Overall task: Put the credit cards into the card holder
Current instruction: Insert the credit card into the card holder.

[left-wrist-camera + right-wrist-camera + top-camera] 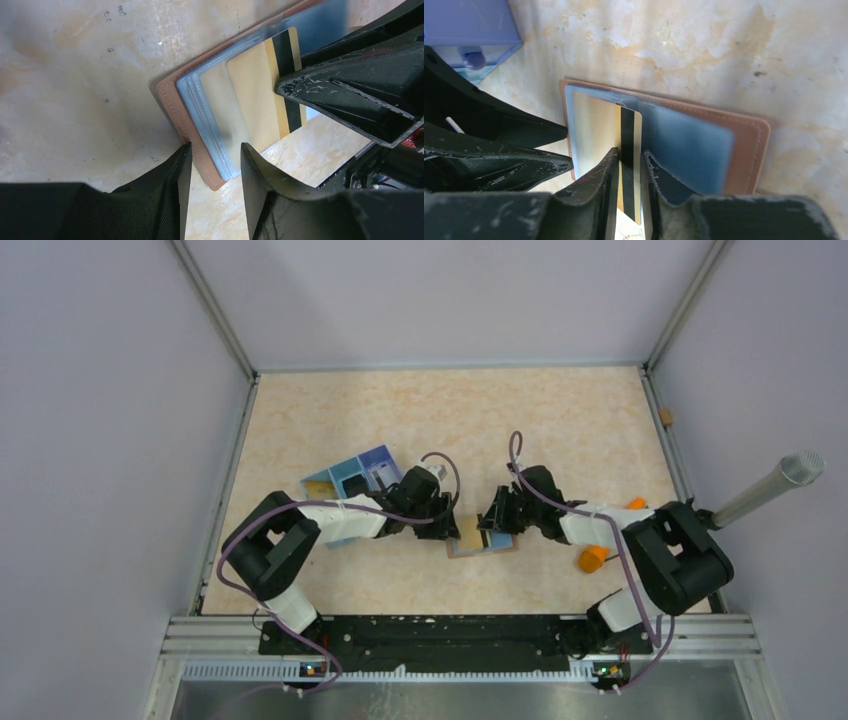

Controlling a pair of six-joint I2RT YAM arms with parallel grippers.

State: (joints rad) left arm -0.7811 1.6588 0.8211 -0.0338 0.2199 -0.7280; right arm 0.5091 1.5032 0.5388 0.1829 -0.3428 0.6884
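Scuffed black jaws, glossy gold card (629, 140)

Left fingers (165, 200) apart, right fingers (596, 197) — barely parted

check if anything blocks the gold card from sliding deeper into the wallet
Nothing visible does: the gold card is partly under a clear sleeve of the card holder; the left gripper sits at the holder's edge.

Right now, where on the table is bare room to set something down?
The far half of the table is bare, beyond the blue box, the left arm and the right arm. A narrower bare strip lies between the card holder and the near rail. Crowded: the middle, where both arms meet over the card holder.
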